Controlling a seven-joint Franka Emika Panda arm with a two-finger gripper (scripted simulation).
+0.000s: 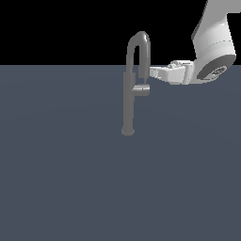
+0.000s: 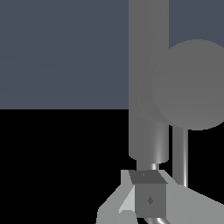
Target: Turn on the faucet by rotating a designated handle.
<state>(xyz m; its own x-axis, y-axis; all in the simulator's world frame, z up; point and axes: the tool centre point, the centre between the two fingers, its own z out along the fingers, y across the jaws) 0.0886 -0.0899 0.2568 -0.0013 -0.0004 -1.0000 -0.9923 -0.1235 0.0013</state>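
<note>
The faucet (image 1: 128, 103) is a slim grey upright stem with an arched spout, standing on a small round base. The handle (image 1: 142, 89) is a short stubby lever sticking out of the stem toward the exterior view's right. My gripper (image 1: 151, 72) reaches in level from the right. Its tips hang just above the handle, beside the spout's downward end. In the wrist view the handle (image 2: 188, 85) shows as a big round end face against the faucet (image 2: 146, 65) stem. The gripper (image 2: 148, 192) fingers look shut, with nothing between them.
The faucet stands on a flat dark blue-grey surface (image 1: 70, 179) that fills the lower part of the exterior view. My white arm (image 1: 214, 42) comes down from the upper right. Behind everything is black.
</note>
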